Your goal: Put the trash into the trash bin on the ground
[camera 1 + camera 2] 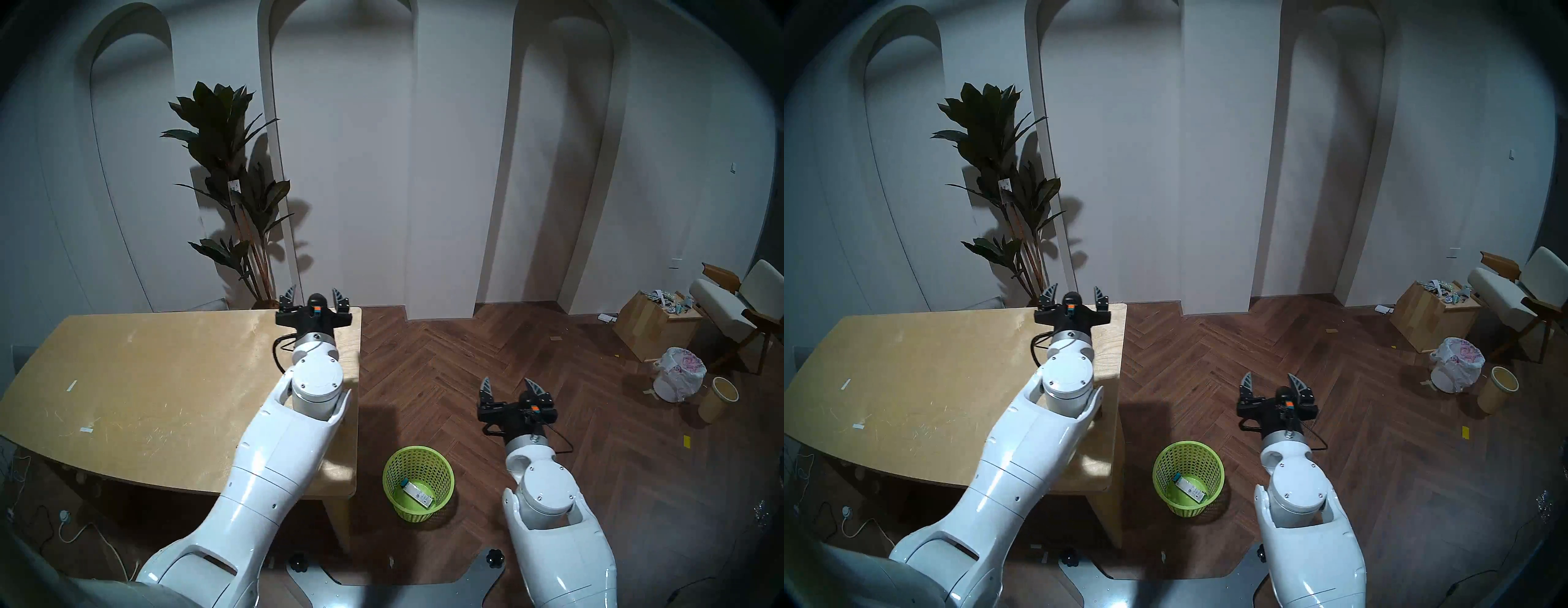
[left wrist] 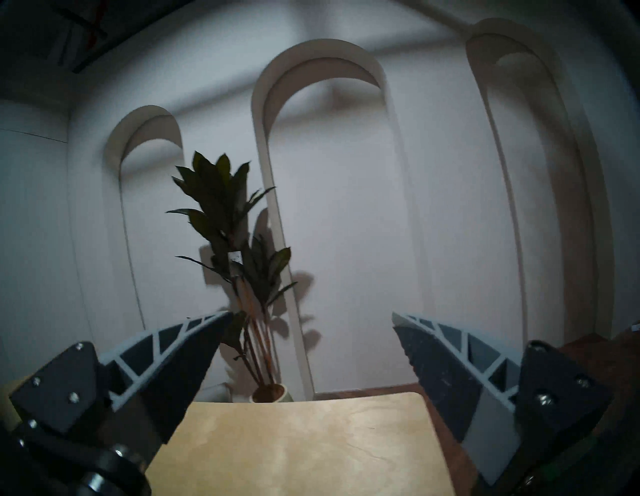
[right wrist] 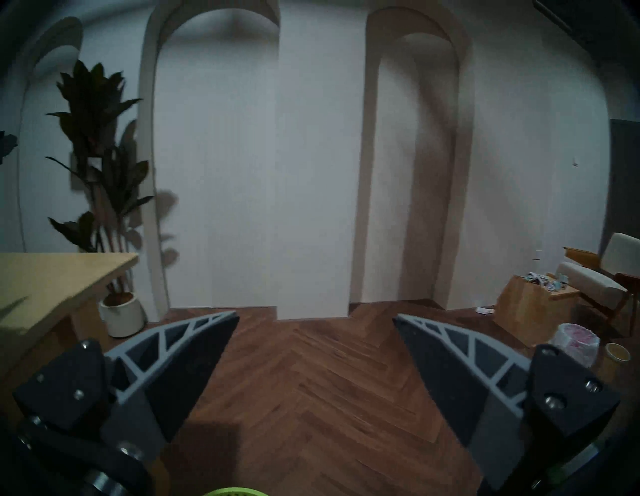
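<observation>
The lime-green mesh trash bin (image 1: 418,482) (image 1: 1188,479) stands on the wood floor right of the table. A slim blue-and-white carton (image 1: 417,493) (image 1: 1187,490) lies inside it. The crushed yellow-and-blue box and the yellow paper ball are not in view. My left gripper (image 1: 315,294) (image 1: 1076,292) (image 2: 310,317) is open and empty, above the table's far right corner. My right gripper (image 1: 508,384) (image 1: 1270,379) (image 3: 316,318) is open and empty, above the floor beyond the bin; the bin's rim (image 3: 235,492) shows at the right wrist view's bottom edge.
The wooden table (image 1: 148,382) (image 1: 911,382) carries small white tape strips (image 1: 72,385). A potted plant (image 1: 235,191) stands behind it. At the far right are a cardboard box (image 1: 651,327), a bag-lined white bin (image 1: 679,373), a beige cylindrical bin (image 1: 719,399) and a chair (image 1: 742,297).
</observation>
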Available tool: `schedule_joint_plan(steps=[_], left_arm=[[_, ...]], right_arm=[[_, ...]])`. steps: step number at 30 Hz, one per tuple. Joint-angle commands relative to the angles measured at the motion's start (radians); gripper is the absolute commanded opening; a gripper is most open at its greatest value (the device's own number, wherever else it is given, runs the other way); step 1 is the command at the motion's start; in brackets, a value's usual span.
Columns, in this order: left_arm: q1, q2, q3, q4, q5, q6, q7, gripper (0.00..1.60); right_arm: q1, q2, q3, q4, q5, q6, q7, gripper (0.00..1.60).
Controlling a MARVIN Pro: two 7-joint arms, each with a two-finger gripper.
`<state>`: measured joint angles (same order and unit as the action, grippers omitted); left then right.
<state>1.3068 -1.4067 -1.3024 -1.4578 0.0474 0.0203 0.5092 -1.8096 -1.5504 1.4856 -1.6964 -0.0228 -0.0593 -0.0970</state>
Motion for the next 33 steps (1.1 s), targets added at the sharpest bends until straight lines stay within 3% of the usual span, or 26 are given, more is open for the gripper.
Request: schedule_joint_plan(steps=[1, 7, 18, 33], left_arm=[[0.043, 0.074, -0.078, -0.104, 0.006, 0.000, 0.034, 1.60], [0.131, 0.127, -0.176, -0.195, 0.001, 0.014, 0.064, 1.60], [0.283, 0.149, -0.269, -0.328, -0.015, 0.054, 0.079, 1.60], [0.476, 0.167, -0.342, -0.499, -0.100, 0.120, 0.035, 1.60]], right_arm=[[0.056, 0.011, -0.126, -0.030, -0.007, -0.001, 0.046, 1.60], [0.094, 0.035, -0.241, -0.032, -0.012, 0.008, 0.095, 1.60], [0.125, 0.093, -0.406, -0.071, 0.027, 0.066, 0.174, 1.60], [0.174, 0.126, -0.509, -0.082, 0.147, 0.203, 0.195, 1.60]])
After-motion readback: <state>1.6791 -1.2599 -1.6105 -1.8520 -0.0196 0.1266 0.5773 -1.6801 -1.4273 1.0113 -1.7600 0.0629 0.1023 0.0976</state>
